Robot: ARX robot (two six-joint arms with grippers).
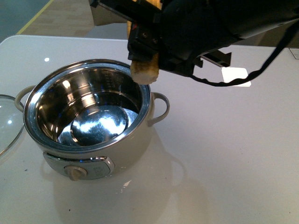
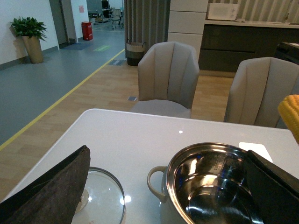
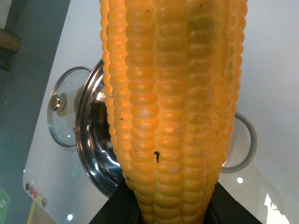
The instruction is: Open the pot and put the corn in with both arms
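Observation:
The cream-white pot [image 1: 133,140] stands open on the white table, its steel bowl bare inside. My right gripper [image 1: 148,49] is shut on the corn [image 1: 145,71], whose pale cut end hangs just above the pot's far right rim. In the right wrist view the yellow-orange corn [image 3: 173,107] fills the picture between my right gripper's [image 3: 173,212] black fingers, with the pot's rim [image 3: 86,140] behind it. In the left wrist view my left gripper [image 2: 163,196] is open, its fingers [image 2: 51,191] spread wide before the pot [image 2: 187,156]. The corn's tip [image 2: 290,114] shows at the edge.
The round glass lid [image 1: 7,123] lies flat on the table left of the pot, also seen as the lid [image 2: 105,196] beside the pot's loop handle [image 2: 154,182]. Two grey chairs [image 2: 168,74] stand past the table's far edge.

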